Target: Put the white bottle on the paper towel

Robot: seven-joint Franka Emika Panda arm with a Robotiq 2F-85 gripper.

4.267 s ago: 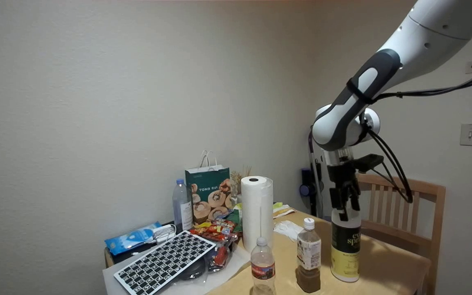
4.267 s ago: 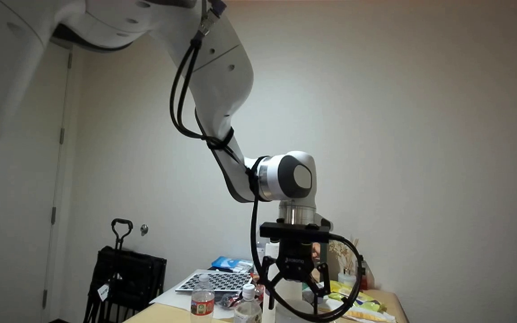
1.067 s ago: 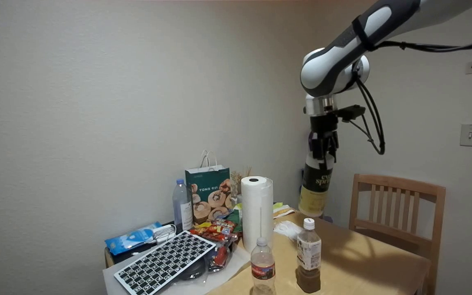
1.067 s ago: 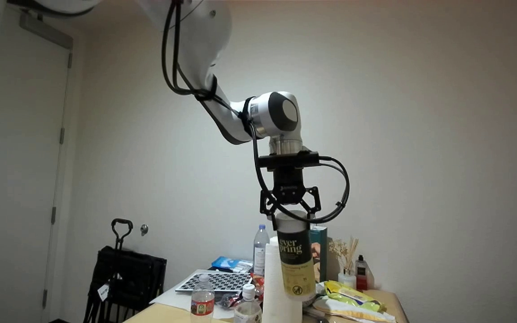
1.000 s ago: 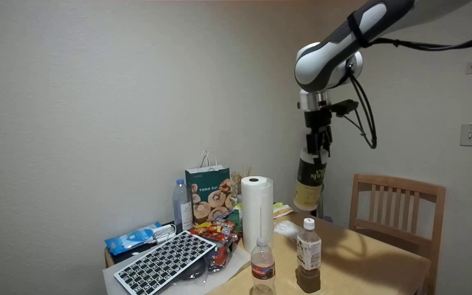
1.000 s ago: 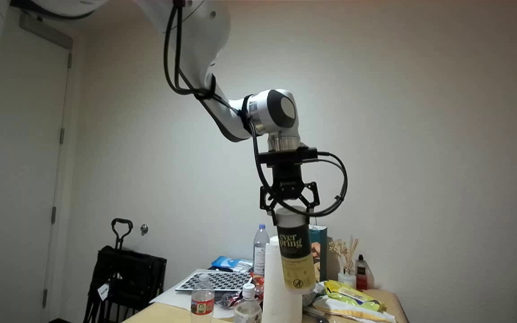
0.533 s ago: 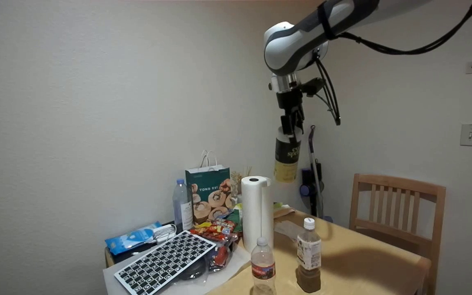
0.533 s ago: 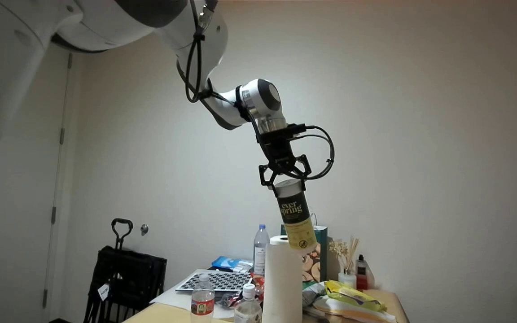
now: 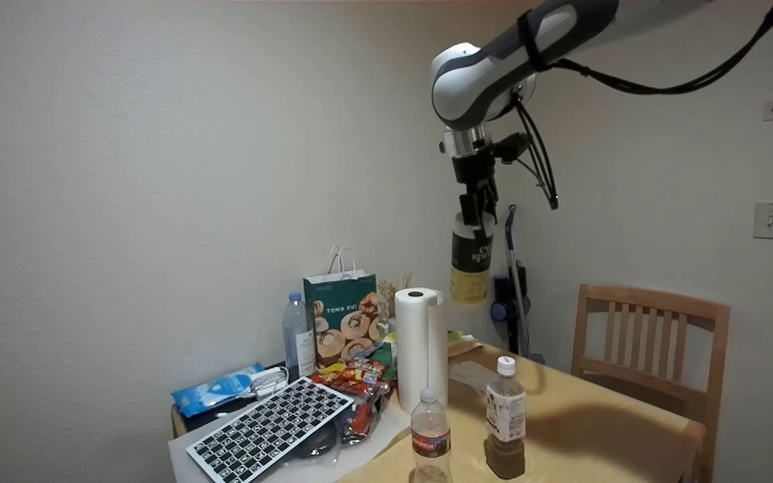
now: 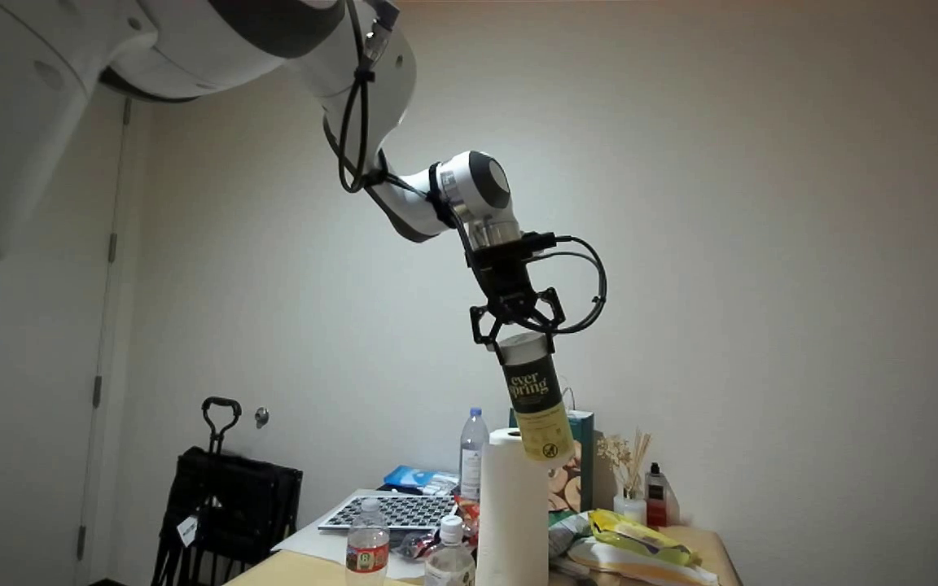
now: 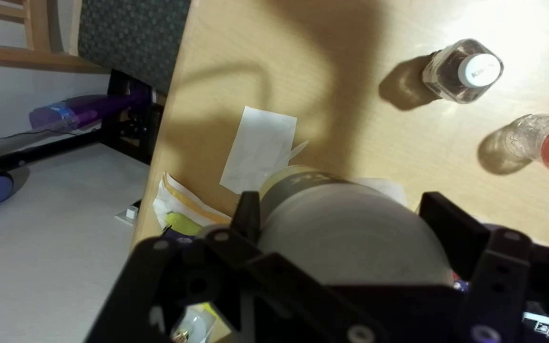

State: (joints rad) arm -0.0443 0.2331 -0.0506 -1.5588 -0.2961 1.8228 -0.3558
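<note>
The white bottle [image 9: 472,258], with white top and dark and yellow label, hangs in the air in my gripper [image 9: 479,225]. In an exterior view my gripper [image 10: 526,350] is shut round the bottle's top, and the bottle [image 10: 536,399] tilts, its base swung right. The paper towel roll [image 9: 419,352] stands upright on the table. The bottle's base is near the height of the roll's top, right of it in an exterior view, and overlaps the top right of the roll [image 10: 510,513] in an exterior view. In the wrist view the white cap [image 11: 350,233] fills the space between my fingers [image 11: 453,228].
A bottle with brownish contents [image 9: 506,422] and a clear bottle [image 9: 430,436] stand on the table [image 9: 601,429] near the roll. A green printed bag [image 9: 341,322], snack packets [image 9: 359,372] and a checkered board [image 9: 272,429] lie behind and left. A chair [image 9: 651,335] stands at the right.
Over about four seconds the bottle was lifted off the table, carried toward the roll and became tilted. In the last half second it sank slightly. The roll has not moved.
</note>
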